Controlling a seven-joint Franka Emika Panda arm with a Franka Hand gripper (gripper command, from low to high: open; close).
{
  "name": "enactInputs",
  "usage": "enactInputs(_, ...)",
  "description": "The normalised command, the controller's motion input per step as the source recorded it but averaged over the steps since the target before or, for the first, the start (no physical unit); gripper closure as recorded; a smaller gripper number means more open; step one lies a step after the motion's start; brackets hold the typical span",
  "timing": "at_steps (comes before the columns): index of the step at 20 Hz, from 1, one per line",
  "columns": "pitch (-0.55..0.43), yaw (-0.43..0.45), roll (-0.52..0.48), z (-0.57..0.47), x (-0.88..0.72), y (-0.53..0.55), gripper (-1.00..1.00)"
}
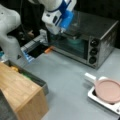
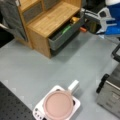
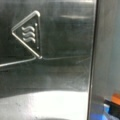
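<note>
Toaster oven [image 1: 85, 40] stands at the back of the gray tabletop [image 1: 67, 77] in a front view, with three black knobs [image 1: 93, 51] down its right side and a glass door in front. The tool [image 1: 60, 30], white and blue, hangs at the oven's upper left corner, very close to the door's top edge; I cannot tell if its fingers are apart or together. The wrist view shows the steel skin with a hot-surface sign [image 3: 28, 37] pressed in it, and a bit of orange and blue in the lower right corner. I judge the oven heavy and stiff, the metal smooth and slippery, the glass fragile, so the door's top edge is the best place to take. A pink pan [image 2: 58, 105] on a white cooker [image 2: 37, 111] sits well apart.
</note>
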Motion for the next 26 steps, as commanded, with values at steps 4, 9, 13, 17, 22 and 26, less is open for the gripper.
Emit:
enactInputs(4, -0.068, -0.213, 0.191, -0.16, -0.05, 0.23, -1.00)
enactInputs(9, -0.068, -0.206, 0.164, -0.19, -0.09, 0.21, -1.00)
enactInputs(13, -0.086, -0.175, 0.150, -0.21, -0.17, 0.14, -1.00)
enactInputs(17, -0.128, -0.142, 0.178, -0.26, -0.23, 0.04, -1.00)
enactInputs(22, -0.175, -0.110, 0.215, -0.31, -0.27, -0.10, -1.00)
enactInputs(26, -0.197, -0.075, 0.256, -0.34, -0.31, -0.30, -1.00)
